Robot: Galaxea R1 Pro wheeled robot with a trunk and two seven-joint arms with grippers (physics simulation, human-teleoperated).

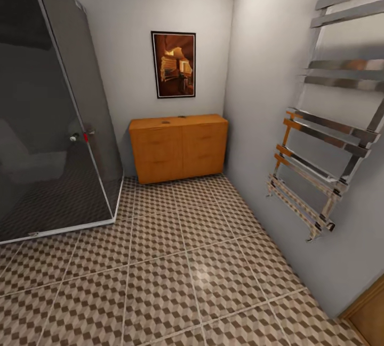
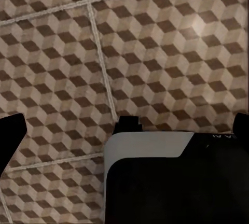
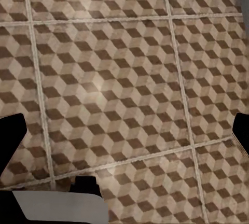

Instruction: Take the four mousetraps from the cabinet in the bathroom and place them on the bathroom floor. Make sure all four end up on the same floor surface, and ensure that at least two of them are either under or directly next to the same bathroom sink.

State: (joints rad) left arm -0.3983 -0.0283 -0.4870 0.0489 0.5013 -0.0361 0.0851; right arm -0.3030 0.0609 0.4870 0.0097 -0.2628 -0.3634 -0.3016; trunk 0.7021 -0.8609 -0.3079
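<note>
Tiles with a brown, beige and white cube pattern cover the bathroom floor [image 1: 176,276] across the lower half of the head view. Against the far wall, centre frame, stands the orange-brown cabinet [image 1: 178,147], drawers shut, with two small dark slips on its top, too small to identify. A framed picture [image 1: 173,64] hangs above it. A dark glass shower enclosure [image 1: 53,122] fills the left side; a chrome towel rail [image 1: 320,143] hangs on the right wall. In the wrist views, the left gripper [image 2: 124,130] and right gripper [image 3: 124,130] hang over bare tiles, fingertips wide apart at opposite frame edges, holding nothing.
</note>
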